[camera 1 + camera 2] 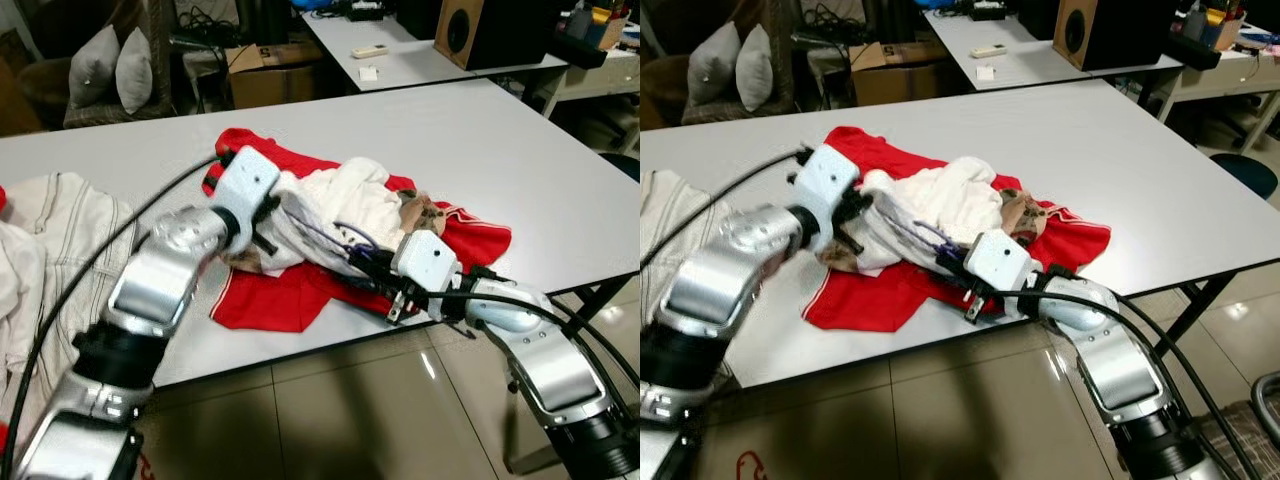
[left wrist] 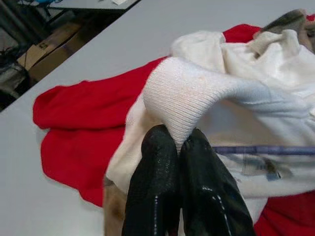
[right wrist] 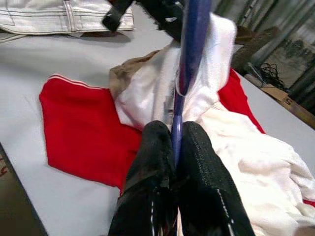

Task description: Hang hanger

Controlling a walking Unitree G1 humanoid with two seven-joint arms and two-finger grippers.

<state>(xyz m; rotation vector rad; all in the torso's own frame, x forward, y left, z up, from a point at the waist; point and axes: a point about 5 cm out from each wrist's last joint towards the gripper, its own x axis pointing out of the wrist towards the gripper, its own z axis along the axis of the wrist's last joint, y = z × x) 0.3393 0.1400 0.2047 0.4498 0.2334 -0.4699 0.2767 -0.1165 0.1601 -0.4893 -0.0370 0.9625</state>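
Observation:
A white knit sweater [image 1: 350,195] lies bunched on top of a red garment [image 1: 270,295] on the grey table [image 1: 500,150]. A thin purple-blue hanger [image 3: 189,39] runs into the sweater; its bar [image 1: 345,240] shows at the sweater's near edge. My left gripper [image 2: 179,142] is shut on a ribbed fold of the white sweater, at the pile's left side [image 1: 262,232]. My right gripper [image 3: 173,130] is shut on the hanger's bar, at the pile's front near the table edge [image 1: 368,266]. Much of the hanger shows over the cloth.
A pale jacket [image 1: 50,230] lies at the table's left end. A brown patterned cloth [image 1: 425,212] sits in the pile's right side. Behind stand a second table [image 1: 420,65] with a remote [image 1: 370,50], a speaker [image 1: 470,30], a cardboard box [image 1: 270,75] and cushions [image 1: 115,65].

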